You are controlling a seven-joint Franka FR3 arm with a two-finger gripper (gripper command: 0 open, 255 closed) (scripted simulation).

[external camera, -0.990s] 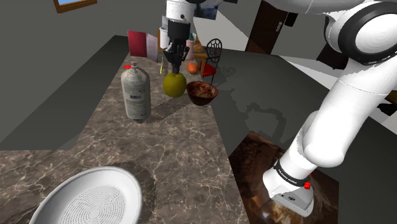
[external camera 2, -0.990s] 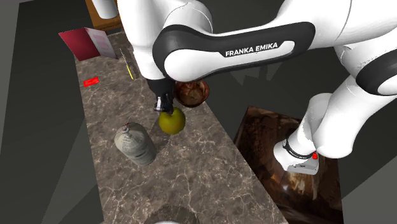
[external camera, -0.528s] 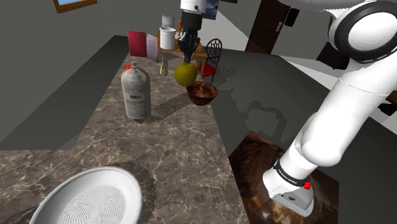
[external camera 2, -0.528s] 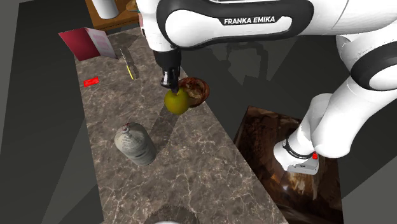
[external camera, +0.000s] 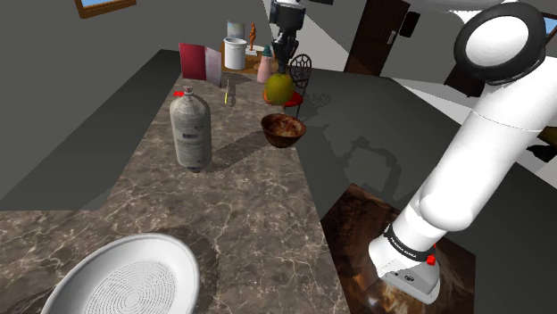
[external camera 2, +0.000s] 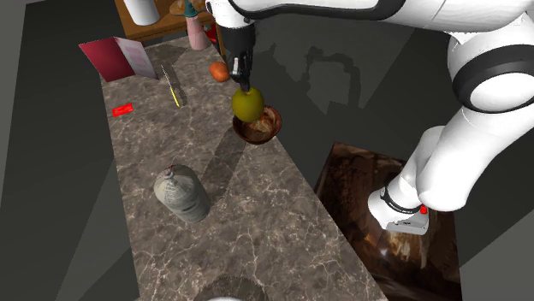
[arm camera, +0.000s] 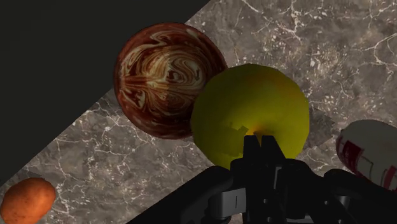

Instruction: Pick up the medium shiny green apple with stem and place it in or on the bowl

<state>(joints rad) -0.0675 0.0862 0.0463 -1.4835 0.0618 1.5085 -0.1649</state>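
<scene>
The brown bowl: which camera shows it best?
The wrist view: it looks down into the bowl, showing its swirled brown and cream inside, with the apple overlapping one edge. The shoulder view shows its side; in the second exterior view the apple covers part of it.

On counter (external camera 2: 257,214), bowl (external camera 2: 259,128) under the airborne apple (external camera 2: 247,103), perhaps off-centre; canister (external camera 2: 181,194) well apart.

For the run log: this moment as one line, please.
phase: carry | gripper: shut on apple | apple: held off counter, over edge of bowl | bowl: on counter, apple not in it
</scene>
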